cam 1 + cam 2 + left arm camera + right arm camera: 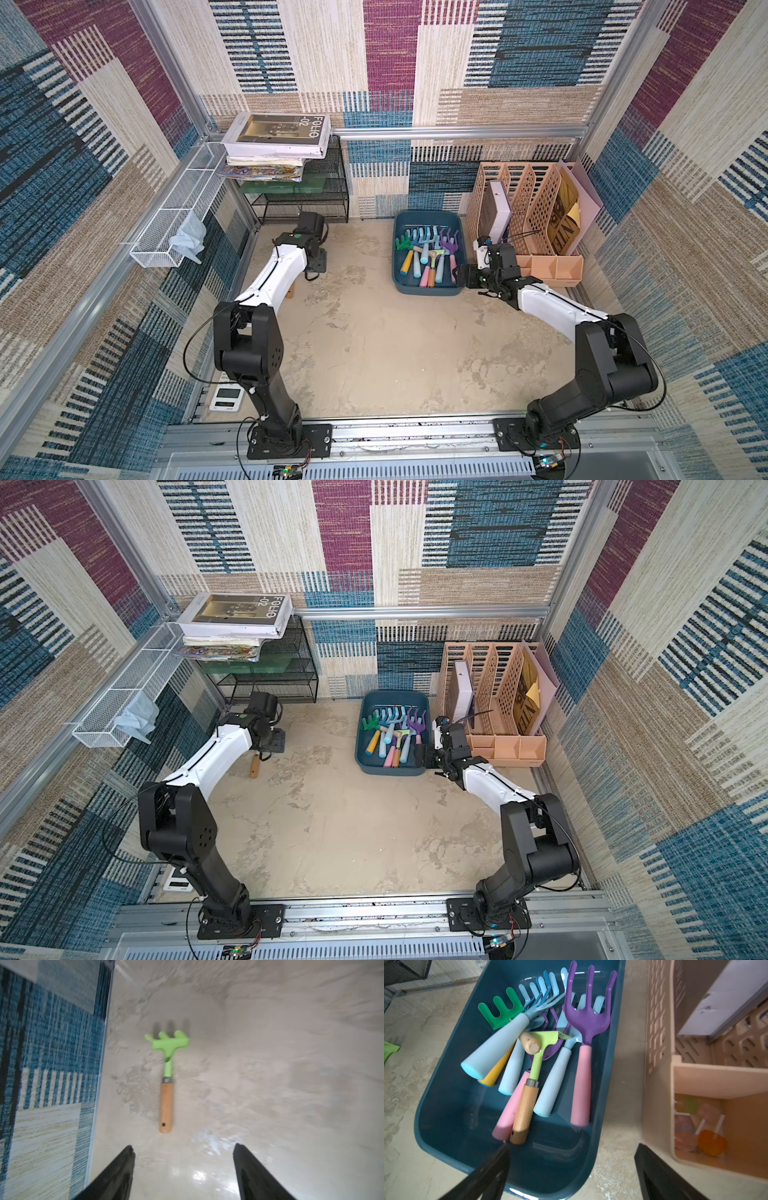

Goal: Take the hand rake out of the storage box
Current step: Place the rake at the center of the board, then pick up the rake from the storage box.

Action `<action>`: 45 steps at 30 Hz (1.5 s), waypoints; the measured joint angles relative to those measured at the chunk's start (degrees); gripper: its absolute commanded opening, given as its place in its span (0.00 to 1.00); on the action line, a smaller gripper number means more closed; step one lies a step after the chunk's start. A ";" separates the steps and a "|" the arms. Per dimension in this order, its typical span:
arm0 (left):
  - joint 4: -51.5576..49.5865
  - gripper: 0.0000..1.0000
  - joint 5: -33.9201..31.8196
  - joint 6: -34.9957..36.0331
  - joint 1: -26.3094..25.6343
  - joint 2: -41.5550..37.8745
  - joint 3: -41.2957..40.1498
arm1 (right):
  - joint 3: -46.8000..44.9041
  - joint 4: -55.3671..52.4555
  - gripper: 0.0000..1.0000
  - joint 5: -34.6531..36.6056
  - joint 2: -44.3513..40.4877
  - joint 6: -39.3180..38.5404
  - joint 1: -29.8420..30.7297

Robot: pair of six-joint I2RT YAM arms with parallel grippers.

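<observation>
1. The hand rake (166,1084), a green head on a wooden handle, lies flat on the table (374,353) at the far left. It sits just in front of the black mesh shelf (316,208) and well apart from the storage box (428,289), so this rake is out of the box and rests steady on its own.
2. The left gripper (182,1147) hangs above the rake's handle end with its jaws well apart. Nothing is between them, so it has no hold on the rake.
3. The right gripper (573,1145) is spread wide and empty at the box's near right corner. One finger is over the box and the other is over the table beside the peach organizer (695,1076), probably to stay clear of the pile.
4. More garden tools (583,1064) lie heaped in the box, heads toward its far wall.
</observation>
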 measured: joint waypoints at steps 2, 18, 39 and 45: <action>1.68 0.74 3.48 -1.11 -5.40 -0.72 1.22 | -0.42 0.15 0.96 0.22 -1.22 0.37 -0.07; 3.69 0.82 16.57 -4.98 -24.41 36.52 39.91 | -2.89 0.09 0.96 1.73 -5.53 1.81 -0.81; -0.26 0.22 12.11 -6.32 -25.07 44.30 46.64 | -3.78 1.03 0.96 1.20 -5.75 1.79 -1.38; -0.11 0.13 11.85 -5.18 -25.51 41.86 44.85 | -3.82 1.40 0.95 0.59 -5.73 1.79 -1.42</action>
